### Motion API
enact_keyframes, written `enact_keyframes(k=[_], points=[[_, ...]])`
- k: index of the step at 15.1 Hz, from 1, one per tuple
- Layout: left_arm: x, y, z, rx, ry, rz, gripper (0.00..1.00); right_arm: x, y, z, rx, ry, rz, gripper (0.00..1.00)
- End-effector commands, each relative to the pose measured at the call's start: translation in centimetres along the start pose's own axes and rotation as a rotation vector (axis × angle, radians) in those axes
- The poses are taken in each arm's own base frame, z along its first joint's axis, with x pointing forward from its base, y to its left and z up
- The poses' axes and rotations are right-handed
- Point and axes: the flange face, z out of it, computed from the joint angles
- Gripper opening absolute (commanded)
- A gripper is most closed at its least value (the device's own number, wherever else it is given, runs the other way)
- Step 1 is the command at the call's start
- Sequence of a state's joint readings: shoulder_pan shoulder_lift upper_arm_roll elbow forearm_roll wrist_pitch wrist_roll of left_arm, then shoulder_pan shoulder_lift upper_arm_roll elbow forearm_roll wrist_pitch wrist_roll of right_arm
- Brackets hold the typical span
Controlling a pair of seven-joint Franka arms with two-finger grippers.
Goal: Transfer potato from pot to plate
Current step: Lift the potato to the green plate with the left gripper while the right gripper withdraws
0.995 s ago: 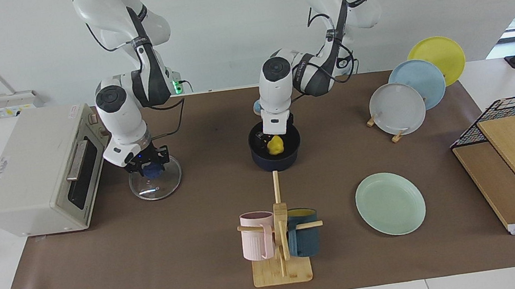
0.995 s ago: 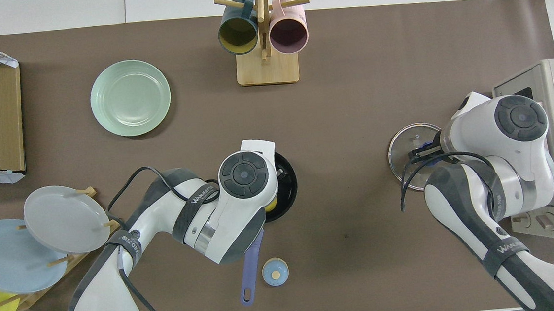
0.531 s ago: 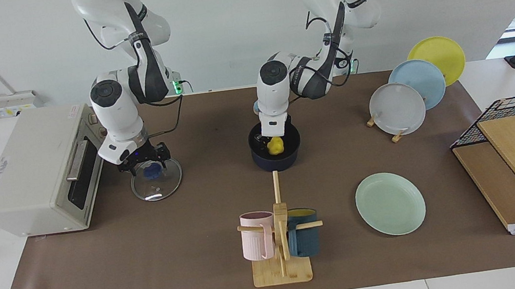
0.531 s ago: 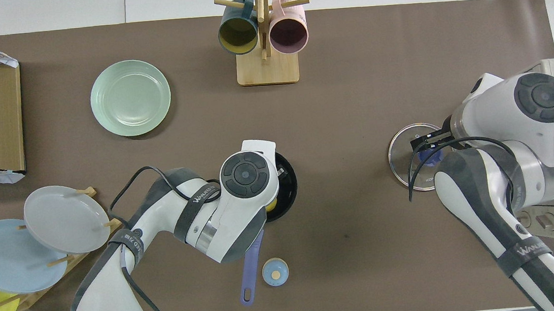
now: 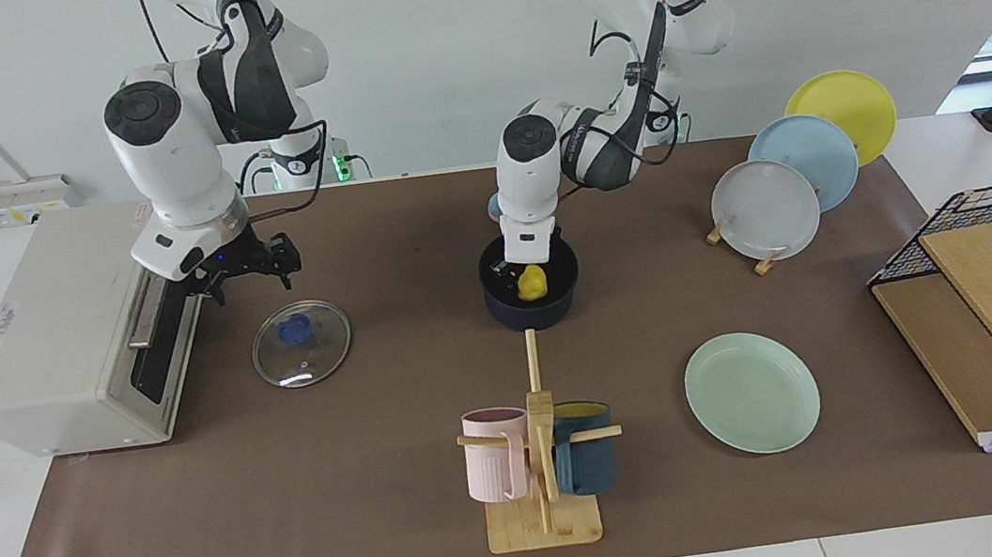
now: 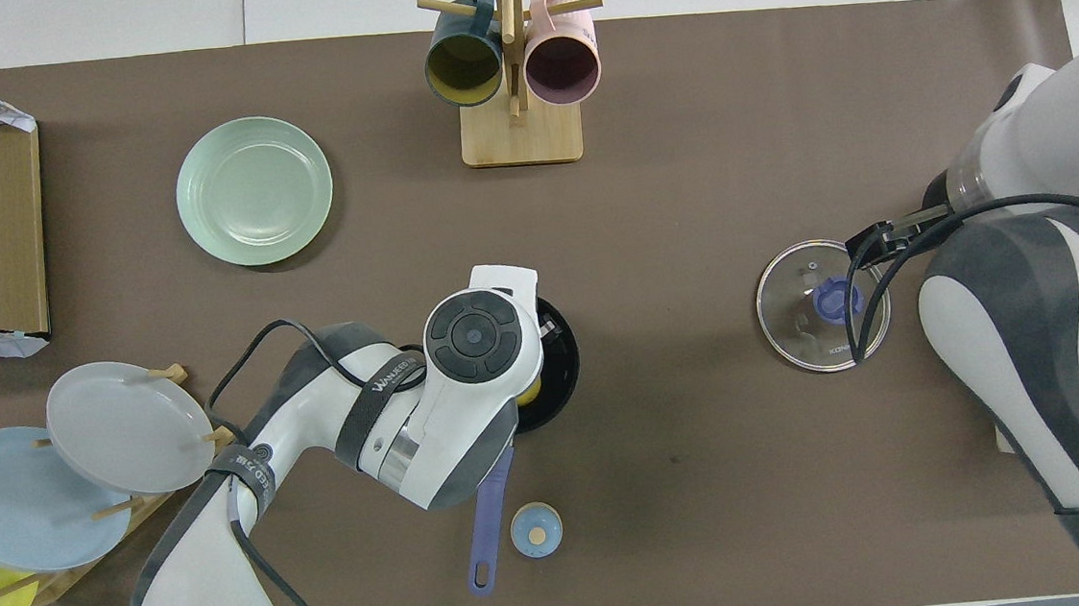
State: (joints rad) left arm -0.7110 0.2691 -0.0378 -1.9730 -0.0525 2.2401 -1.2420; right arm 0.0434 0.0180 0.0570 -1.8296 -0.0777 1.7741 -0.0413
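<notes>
Your potato (image 5: 532, 282) sits inside the pot (image 5: 532, 298), directly under the left gripper (image 5: 522, 272), whose fingers are closed on the potato down within the pot's rim. In the overhead view the left wrist covers most of the pot, and only its blue handle (image 6: 488, 529) sticks out beneath the wrist toward the robots; a band on that forearm carries lettering you can only partly read. The plate (image 5: 752, 392) lies well apart from that gripper, farther from the robots and toward the left arm's end of the table, bare. Look to the right gripper (image 5: 241, 264): it hangs in the air with its fingers spread wide, holding nothing, above the table beside the toaster oven (image 5: 76, 330). The glass lid (image 5: 301, 343) lies flat on the mat just below it, a small printed mark on the glass too small to read
</notes>
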Motion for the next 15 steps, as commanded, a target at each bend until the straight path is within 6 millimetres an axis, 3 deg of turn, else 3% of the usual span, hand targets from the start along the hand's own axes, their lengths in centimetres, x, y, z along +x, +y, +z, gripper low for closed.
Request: enact_keyframes(k=[1,3,6,8,11,14,15], points=[[0.0,-0.5,-5.0,-0.028,0.02,0.045,0.0,-0.4,-0.1,-3.7,0.02,-0.012,0.019,1.0],[1.2,-1.2,-10.1,-0.031,0.023,0.098,0.0,-0.7,0.3,-5.6,0.02,-0.017,0.025,1.0],[8.1,-3.2,-18.5,-0.03,0.02,0.168,0.0,-1.2,0.3,-7.6,0.023,-0.046,0.028,1.0],[12.9,-5.5,-21.8,-0.056,0.034,0.202,0.0,-0.9,0.7,-9.3,0.027,-0.064,0.034,1.0],[20.6,-9.7,-22.8,-0.074,0.067,0.286,0.0,-1.5,1.9,-11.6,0.026,-0.052,0.073,1.0],[27.4,-14.0,-21.4,-0.097,0.093,0.375,0.0,-2.6,2.9,-13.8,0.025,-0.039,0.095,1.0],[29.7,-14.6,-19.7,-0.104,0.116,0.407,0.0,-2.9,3.3,-14.1,0.023,-0.044,0.102,1.0]])
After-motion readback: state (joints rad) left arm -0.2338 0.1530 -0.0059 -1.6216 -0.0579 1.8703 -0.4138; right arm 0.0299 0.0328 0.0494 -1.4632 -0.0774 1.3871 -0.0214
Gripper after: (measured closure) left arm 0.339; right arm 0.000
